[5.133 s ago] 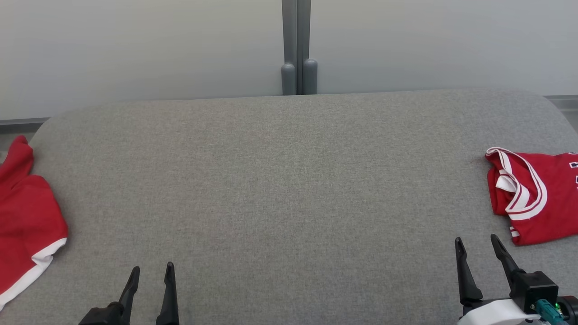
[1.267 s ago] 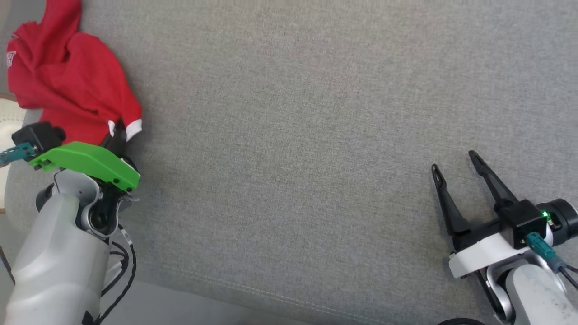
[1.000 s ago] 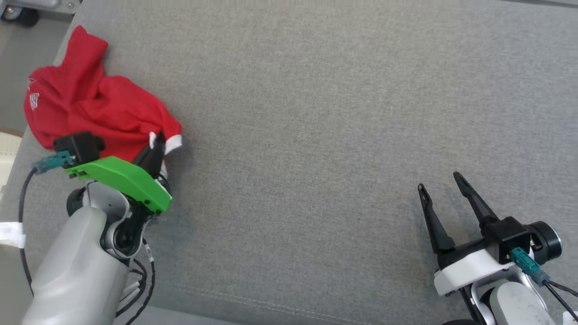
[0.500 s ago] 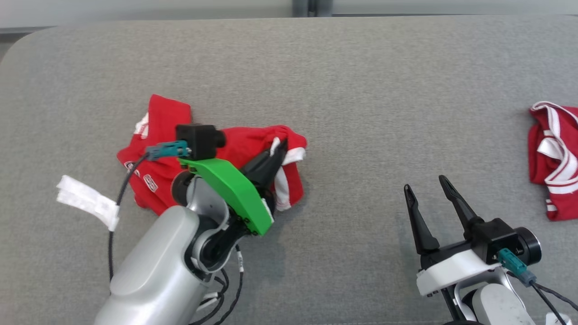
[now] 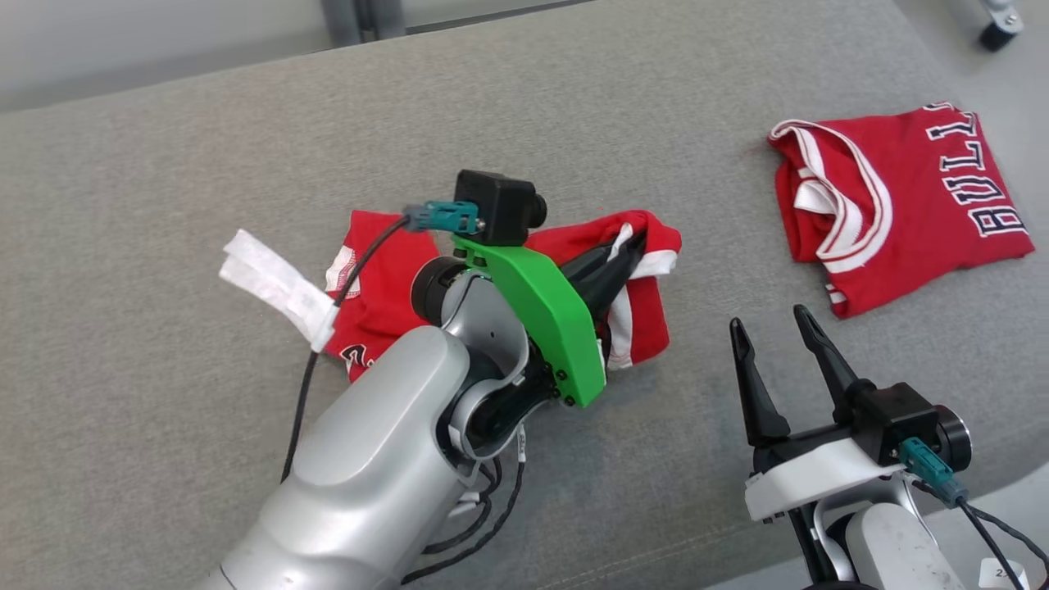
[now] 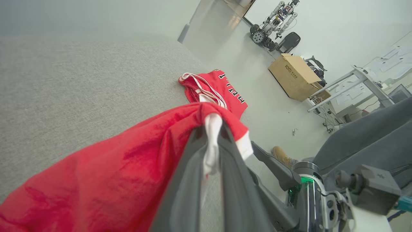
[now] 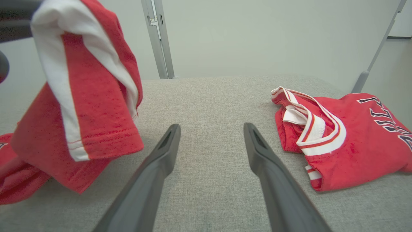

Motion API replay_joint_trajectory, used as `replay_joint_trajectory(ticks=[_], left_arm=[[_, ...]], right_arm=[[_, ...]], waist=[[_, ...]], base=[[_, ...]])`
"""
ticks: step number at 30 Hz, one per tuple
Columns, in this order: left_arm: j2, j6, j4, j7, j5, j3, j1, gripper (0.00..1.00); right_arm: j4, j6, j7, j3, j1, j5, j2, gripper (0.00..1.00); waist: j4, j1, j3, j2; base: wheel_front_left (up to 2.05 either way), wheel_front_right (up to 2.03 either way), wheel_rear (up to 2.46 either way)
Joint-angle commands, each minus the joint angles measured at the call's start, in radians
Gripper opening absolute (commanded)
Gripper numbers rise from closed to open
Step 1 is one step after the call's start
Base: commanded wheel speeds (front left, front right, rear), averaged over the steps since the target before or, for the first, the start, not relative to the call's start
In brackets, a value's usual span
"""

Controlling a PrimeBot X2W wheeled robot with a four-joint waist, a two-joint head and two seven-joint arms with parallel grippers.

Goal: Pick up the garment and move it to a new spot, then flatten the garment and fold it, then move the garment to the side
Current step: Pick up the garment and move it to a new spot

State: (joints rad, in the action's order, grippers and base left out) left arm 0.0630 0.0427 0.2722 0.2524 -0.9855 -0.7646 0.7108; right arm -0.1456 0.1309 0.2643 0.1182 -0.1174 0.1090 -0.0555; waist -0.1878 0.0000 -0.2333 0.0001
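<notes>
- The left gripper (image 5: 629,248) is clamped tight on the white-trimmed edge of the red garment (image 5: 373,283), with the cloth bunched between its jaws.
- A grip on the hem looks sensible: it gives one firm point to haul from, so the rest of the cloth can trail after it.
- The pinched end is lifted at the fingertips. The rest drapes back under the left forearm and lies crumpled on the grey padded surface (image 5: 205,147), about mid-table.
- The right gripper (image 5: 769,319) has its jaws spread wide and holds nothing. It hovers low over the surface, probably waiting to take a second corner.
- From the right wrist, the hanging flap sits just to the left of those open fingers, not between them.
- A second red jersey (image 5: 901,205) lies folded at the far right, well apart from the work.
</notes>
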Motion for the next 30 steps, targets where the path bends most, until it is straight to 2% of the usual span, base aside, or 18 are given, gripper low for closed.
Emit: replay_joint_trajectory(ticks=[1,5,9,12,15,16,17,18,23,24,30], left_arm=[[0.002,-0.010,0.035,-0.005,0.029,-0.017,0.014,0.00],[0.031,-0.027,0.171,-0.027,0.071,-0.043,-0.012,0.00],[0.083,-0.037,0.301,-0.061,0.149,-0.086,-0.022,0.00],[0.089,-0.030,0.365,-0.086,0.159,-0.097,-0.037,0.00],[0.072,-0.010,0.391,-0.104,0.143,-0.094,-0.047,0.00],[0.065,-0.007,0.392,-0.119,0.137,-0.089,-0.048,0.15],[0.061,-0.002,0.391,-0.134,0.134,-0.085,-0.051,0.45],[0.056,0.001,0.387,-0.152,0.129,-0.081,-0.059,0.98],[0.085,-0.039,0.317,-0.308,0.176,-0.070,-0.128,1.00],[0.085,-0.039,0.317,-0.308,0.176,-0.070,-0.128,1.00],[0.203,-0.138,0.183,-0.437,0.220,-0.037,-0.270,1.00]], right_arm=[[-0.004,0.000,0.000,0.004,-0.004,0.004,0.003,1.00],[-0.009,0.000,0.000,0.013,-0.005,0.009,0.004,1.00],[-0.004,0.000,0.000,0.008,0.003,0.021,0.004,1.00],[-0.005,0.000,0.000,-0.001,0.016,0.011,0.004,1.00],[-0.009,0.000,0.000,-0.008,0.026,-0.003,0.004,1.00],[-0.012,0.000,0.000,-0.008,0.030,-0.008,0.004,1.00],[-0.013,0.000,0.000,-0.007,0.033,-0.012,0.004,1.00],[-0.014,0.000,0.000,-0.007,0.034,-0.015,0.004,1.00],[0.009,0.000,0.000,-0.030,0.060,-0.027,-0.021,1.00],[0.009,0.000,0.000,-0.030,0.060,-0.027,-0.021,1.00],[0.064,0.000,0.000,-0.078,0.111,-0.036,-0.074,1.00]], waist=[[-0.080,0.0000,-0.029,-0.0001],[-0.101,0.0000,-0.031,-0.0001],[-0.095,0.0000,-0.028,-0.0001],[-0.071,0.0000,-0.021,-0.0001],[-0.035,0.0000,-0.008,-0.0001],[-0.025,0.0000,-0.001,-0.0001],[-0.015,0.0000,0.007,-0.0001],[-0.005,0.0000,0.018,-0.0001],[0.047,0.0000,0.083,-0.0001],[0.047,0.0000,0.083,-0.0001],[0.130,0.0000,0.156,-0.0001]], base=[[0.00,0.00,0.00],[0.00,0.00,0.00],[0.00,0.00,0.00],[0.00,0.00,0.00],[0.00,0.00,0.00],[0.00,0.00,0.00],[0.00,0.00,0.00],[0.00,0.00,0.00],[0.00,0.00,0.00],[0.00,0.00,0.00],[0.00,0.00,0.00]])
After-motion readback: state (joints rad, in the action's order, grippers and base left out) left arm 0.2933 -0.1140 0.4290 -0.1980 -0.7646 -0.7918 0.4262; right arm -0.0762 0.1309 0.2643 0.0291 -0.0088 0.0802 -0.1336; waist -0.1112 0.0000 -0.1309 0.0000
